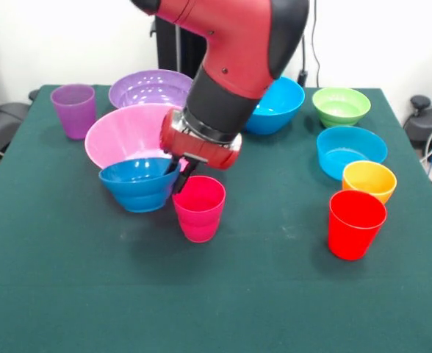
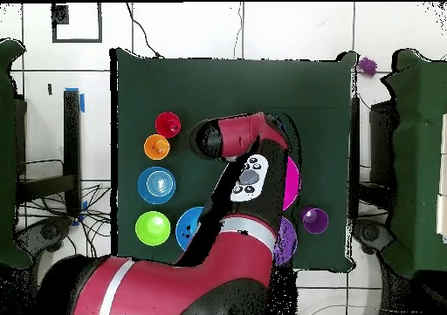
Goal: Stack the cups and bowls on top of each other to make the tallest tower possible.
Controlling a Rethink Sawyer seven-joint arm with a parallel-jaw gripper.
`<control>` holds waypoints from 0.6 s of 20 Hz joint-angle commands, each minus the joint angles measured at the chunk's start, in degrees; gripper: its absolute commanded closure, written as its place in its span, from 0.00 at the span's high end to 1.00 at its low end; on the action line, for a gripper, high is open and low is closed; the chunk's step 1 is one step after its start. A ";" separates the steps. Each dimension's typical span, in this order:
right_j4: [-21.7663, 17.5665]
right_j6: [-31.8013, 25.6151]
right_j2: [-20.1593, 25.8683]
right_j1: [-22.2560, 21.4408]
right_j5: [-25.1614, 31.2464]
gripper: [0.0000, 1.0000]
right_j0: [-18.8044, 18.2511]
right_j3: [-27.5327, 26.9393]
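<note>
Fingers of my gripper (image 1: 182, 176) grip the small dark blue bowl's rim beside the magenta-pink cup, their spread hidden by my wrist.

One camera stands across the tabletop (image 1: 69, 294) from the robot, raised a little and tilted down, close enough that the green surface fills most of the picture and its near corners are cut off — the arm (image 1: 238, 66) drops in from the top edge. The other looks straight down from well above, far enough to take in the whole tabletop (image 2: 131, 93), the tiled floor (image 2: 175, 32) around it and furniture at both sides; here the arm (image 2: 244, 198) rises from the bottom edge. Both share the tabletop and its cups and bowls — the red cup (image 1: 355, 224) at front right sits upper left overhead (image 2: 168, 124).
</note>
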 commanded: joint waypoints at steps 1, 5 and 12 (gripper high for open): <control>-4.78 -7.75 8.59 3.92 -2.18 0.00 -3.20 -5.00; -5.70 -9.11 9.76 4.50 -2.25 0.00 -4.74 -6.55; -8.37 -11.89 12.34 4.83 -2.39 0.00 -7.54 -7.86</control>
